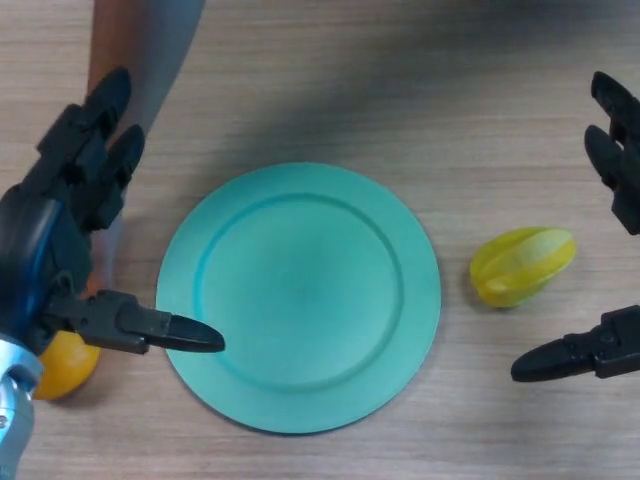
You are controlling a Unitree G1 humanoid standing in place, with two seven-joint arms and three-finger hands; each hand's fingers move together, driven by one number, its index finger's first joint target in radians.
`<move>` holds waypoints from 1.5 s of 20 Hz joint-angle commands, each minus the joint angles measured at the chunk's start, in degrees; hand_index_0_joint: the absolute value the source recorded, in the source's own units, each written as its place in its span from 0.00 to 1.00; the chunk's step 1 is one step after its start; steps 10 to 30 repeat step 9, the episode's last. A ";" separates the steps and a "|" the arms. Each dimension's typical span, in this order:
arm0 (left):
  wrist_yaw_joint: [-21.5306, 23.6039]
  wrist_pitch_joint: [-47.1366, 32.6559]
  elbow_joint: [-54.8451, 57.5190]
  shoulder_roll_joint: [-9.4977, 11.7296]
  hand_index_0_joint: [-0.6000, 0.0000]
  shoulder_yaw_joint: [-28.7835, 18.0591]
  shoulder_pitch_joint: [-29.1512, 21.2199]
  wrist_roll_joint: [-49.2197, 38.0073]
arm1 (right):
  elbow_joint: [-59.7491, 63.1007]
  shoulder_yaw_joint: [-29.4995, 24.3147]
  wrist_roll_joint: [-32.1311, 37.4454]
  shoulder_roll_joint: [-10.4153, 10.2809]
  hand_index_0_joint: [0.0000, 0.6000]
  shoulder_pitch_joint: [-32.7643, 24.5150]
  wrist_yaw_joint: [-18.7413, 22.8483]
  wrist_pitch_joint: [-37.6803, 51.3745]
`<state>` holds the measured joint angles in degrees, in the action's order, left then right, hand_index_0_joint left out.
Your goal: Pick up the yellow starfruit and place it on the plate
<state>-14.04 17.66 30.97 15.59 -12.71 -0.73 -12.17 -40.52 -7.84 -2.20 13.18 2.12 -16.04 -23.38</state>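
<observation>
The yellow starfruit (522, 265) lies on the wooden table just right of the teal plate (230, 260), apart from its rim. My right hand (612, 350) is at the right edge, open, with the thumb below the starfruit and the fingers (615, 140) above and to its right; it does not touch the fruit. My left hand (70, 200) is open at the left, its thumb tip reaching over the plate's left rim. The plate holds nothing.
An orange fruit (65, 365) lies on the table under my left hand, partly hidden by it.
</observation>
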 commanded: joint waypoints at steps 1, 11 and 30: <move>0.46 -10.31 2.65 2.76 1.00 -4.44 -1.61 -0.19 | -3.07 -1.21 1.58 1.62 0.00 -1.01 0.93 8.21; 0.90 -10.73 1.68 3.03 1.00 -3.80 -2.57 -0.07 | -2.89 -1.62 1.43 1.74 0.00 -1.34 1.20 8.19; 0.90 -10.73 1.68 3.03 1.00 -3.80 -2.57 -0.07 | -2.89 -1.62 1.43 1.74 0.00 -1.34 1.20 8.19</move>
